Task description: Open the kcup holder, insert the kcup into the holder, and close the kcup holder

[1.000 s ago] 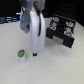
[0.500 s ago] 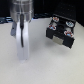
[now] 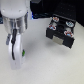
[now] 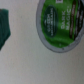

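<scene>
The kcup (image 4: 60, 24) fills much of the wrist view, a round green top with a white rim, very close and blurred. In the exterior view only a green sliver of the kcup (image 3: 23, 51) shows, right beside the white gripper (image 3: 18, 62), which hangs low over the table at the exterior view's left. Its fingers are too blurred to show whether they are open or shut. The black kcup holder (image 3: 61, 31) stands apart at the exterior view's right, with round slots showing on top and a lighter handle on its front.
The arm's wide white wrist (image 3: 15, 20) rises above the gripper. A dark green blurred shape (image 4: 4, 27) sits at the edge of the wrist view. Pale tabletop (image 3: 47, 62) lies between the gripper and the holder.
The arm has swung from the middle toward the exterior view's left and dropped down beside the kcup, which now is mostly hidden behind the gripper. The holder has not moved.
</scene>
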### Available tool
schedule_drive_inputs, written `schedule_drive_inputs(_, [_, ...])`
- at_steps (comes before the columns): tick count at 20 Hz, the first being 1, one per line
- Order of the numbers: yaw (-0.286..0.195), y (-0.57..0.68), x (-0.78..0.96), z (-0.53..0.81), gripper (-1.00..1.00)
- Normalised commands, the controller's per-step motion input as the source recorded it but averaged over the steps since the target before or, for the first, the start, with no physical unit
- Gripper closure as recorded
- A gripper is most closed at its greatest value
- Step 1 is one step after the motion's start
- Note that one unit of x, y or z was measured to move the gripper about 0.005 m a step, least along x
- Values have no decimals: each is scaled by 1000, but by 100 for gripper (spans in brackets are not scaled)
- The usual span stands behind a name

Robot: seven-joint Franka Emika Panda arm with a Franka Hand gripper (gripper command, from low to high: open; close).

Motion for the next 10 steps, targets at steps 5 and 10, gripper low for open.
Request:
schedule_drive_inputs(5, [-147, -22, -109, -107, -100])
schedule_drive_inputs(10, [-90, -39, -150, -37, -100])
